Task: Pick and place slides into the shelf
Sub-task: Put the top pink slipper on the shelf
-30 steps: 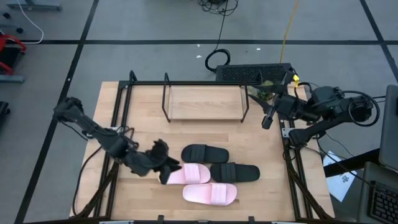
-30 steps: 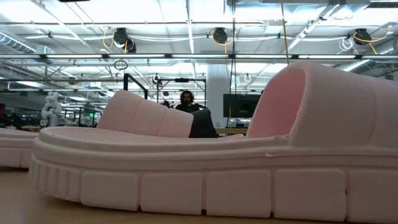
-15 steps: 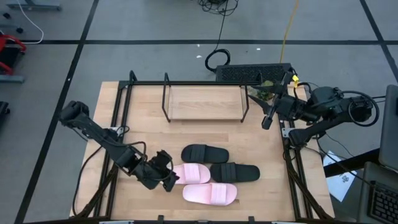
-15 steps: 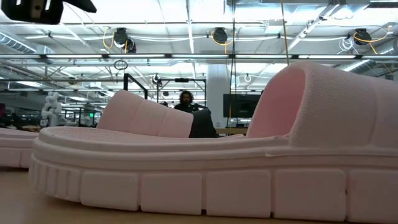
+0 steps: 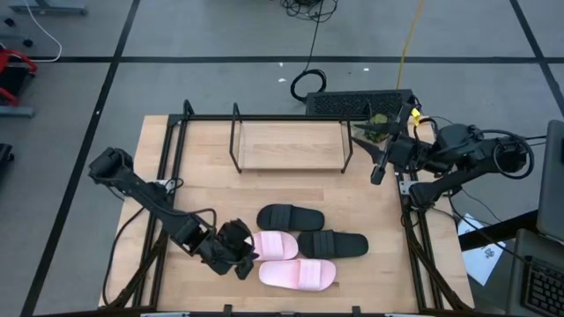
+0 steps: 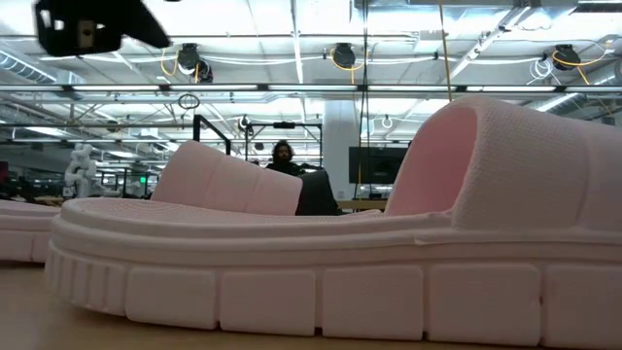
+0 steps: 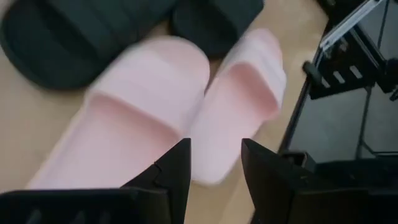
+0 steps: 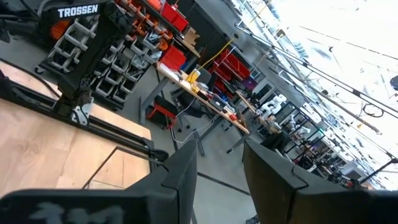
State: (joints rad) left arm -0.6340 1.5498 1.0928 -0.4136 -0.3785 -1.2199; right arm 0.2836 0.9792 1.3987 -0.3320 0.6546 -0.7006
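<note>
Pink slides [image 5: 298, 274] lie nearest, two side by side, my left gripper [image 5: 244, 258] just left of them, fingers parted and empty. Two black slides [image 5: 290, 217] sit just beyond. Open board separates them from the empty shelf [image 5: 290, 155] at the far edge. My right gripper [image 5: 377, 173] hangs right of the shelf, parted, empty; "TROSSEN" [image 8: 78, 10] reads on a distant frame.

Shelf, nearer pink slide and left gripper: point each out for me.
shelf [image 5: 288, 143], high view, on its bare wood board base.
nearer pink slide [image 5: 302, 274], high view, on its wide strap.
left gripper [image 7: 214, 163], left wrist view, midway between its open fingertips.
</note>
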